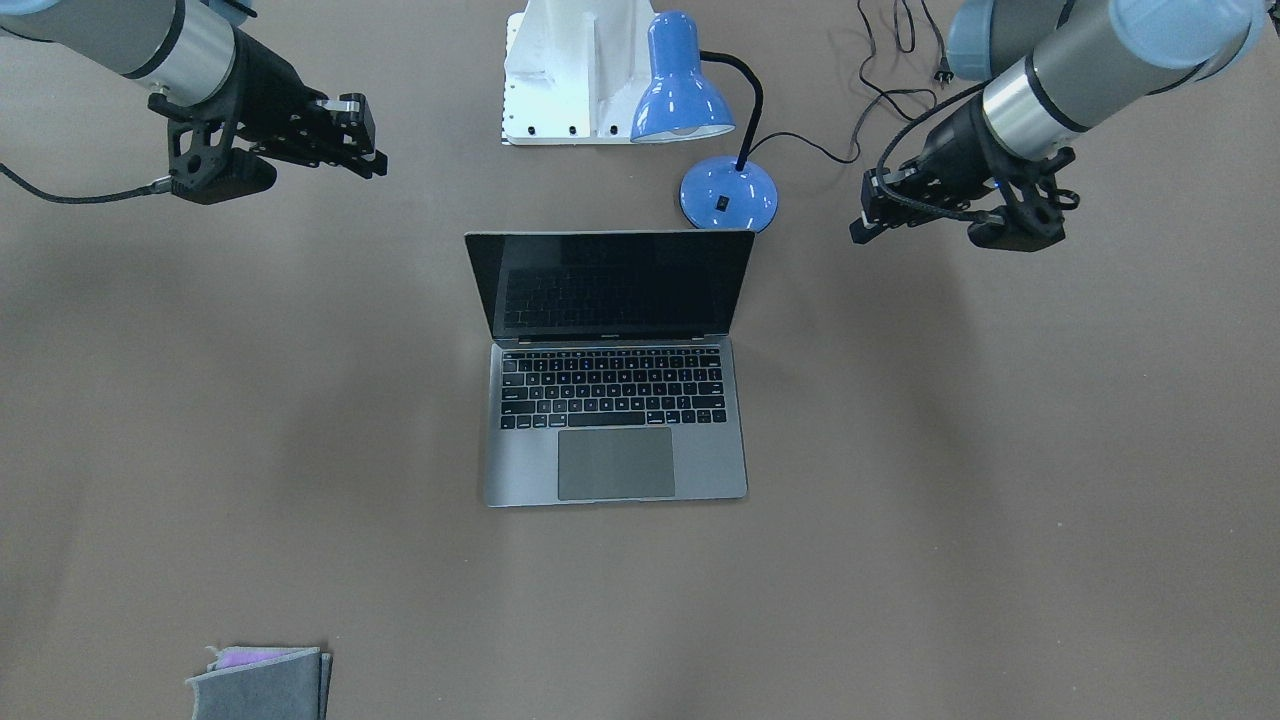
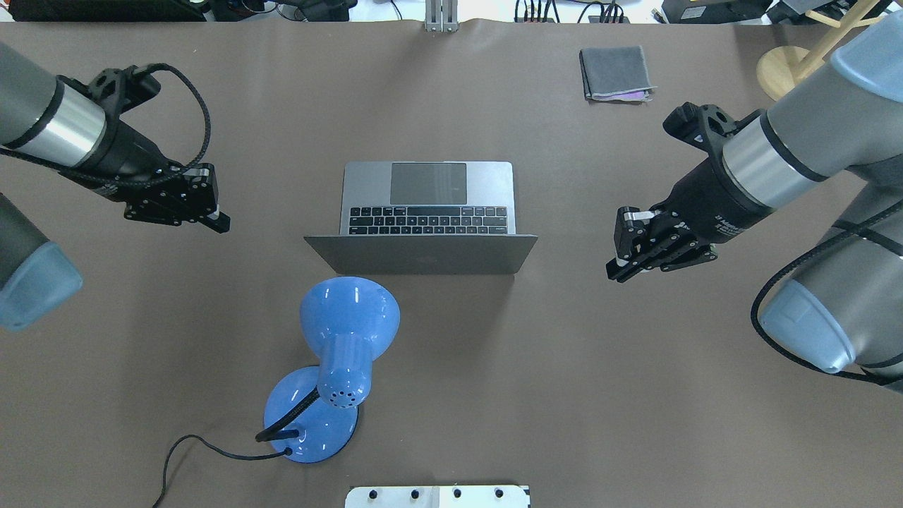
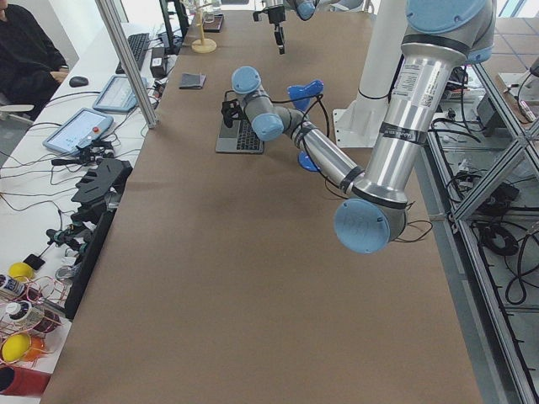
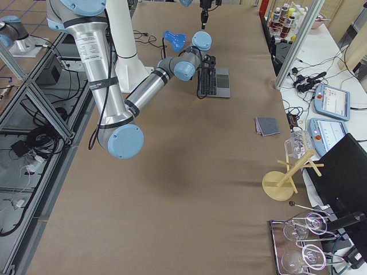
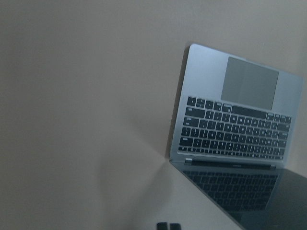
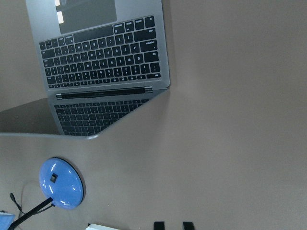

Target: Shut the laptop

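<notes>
The laptop (image 1: 615, 400) lies open in the middle of the table, its black screen upright and tilted slightly back, its lid back towards the robot (image 2: 423, 255). My left gripper (image 2: 215, 219) hovers shut and empty well to the laptop's left; its tips touch at the bottom of the left wrist view (image 5: 168, 225), where the laptop (image 5: 230, 124) shows at the right. My right gripper (image 2: 621, 247) hovers to the laptop's right with its fingers apart and empty; it shows at the bottom edge of the right wrist view (image 6: 173, 224), with the laptop (image 6: 100, 52) at the top left.
A blue desk lamp (image 2: 349, 317) stands just behind the lid on the robot's side, its cord trailing off. A grey felt pouch (image 2: 615, 73) lies at the far right. A white mount (image 1: 560, 70) sits at the robot's edge. A wooden stand (image 2: 783, 67) is at the far right corner.
</notes>
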`<state>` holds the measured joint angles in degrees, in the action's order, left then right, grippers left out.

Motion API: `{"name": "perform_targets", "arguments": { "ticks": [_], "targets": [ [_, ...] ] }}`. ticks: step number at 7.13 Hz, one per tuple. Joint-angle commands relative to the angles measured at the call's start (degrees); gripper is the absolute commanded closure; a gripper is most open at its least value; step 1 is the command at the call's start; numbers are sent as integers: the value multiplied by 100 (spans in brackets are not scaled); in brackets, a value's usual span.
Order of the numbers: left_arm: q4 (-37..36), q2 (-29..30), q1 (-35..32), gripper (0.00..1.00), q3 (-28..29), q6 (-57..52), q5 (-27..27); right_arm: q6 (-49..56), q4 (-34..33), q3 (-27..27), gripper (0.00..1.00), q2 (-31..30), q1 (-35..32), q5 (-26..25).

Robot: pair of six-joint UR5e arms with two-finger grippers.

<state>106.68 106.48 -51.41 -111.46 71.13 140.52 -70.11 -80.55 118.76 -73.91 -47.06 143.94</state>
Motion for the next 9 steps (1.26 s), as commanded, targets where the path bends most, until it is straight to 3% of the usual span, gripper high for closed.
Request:
{"name": "perform_targets", "arguments": {
  "ticks": [1,7,9],
  "targets": [
    [2,40,481,100,10,6,-216,-3,-5,-19,100,51,441,-321],
    [-7,443,1238,100,168,771,-701,-3,-5,-204,100,341,1173,-964],
    [-7,575,1422,100,247,936,-884,15,4,-668,100,814,1173,-1157]
  ]
}}
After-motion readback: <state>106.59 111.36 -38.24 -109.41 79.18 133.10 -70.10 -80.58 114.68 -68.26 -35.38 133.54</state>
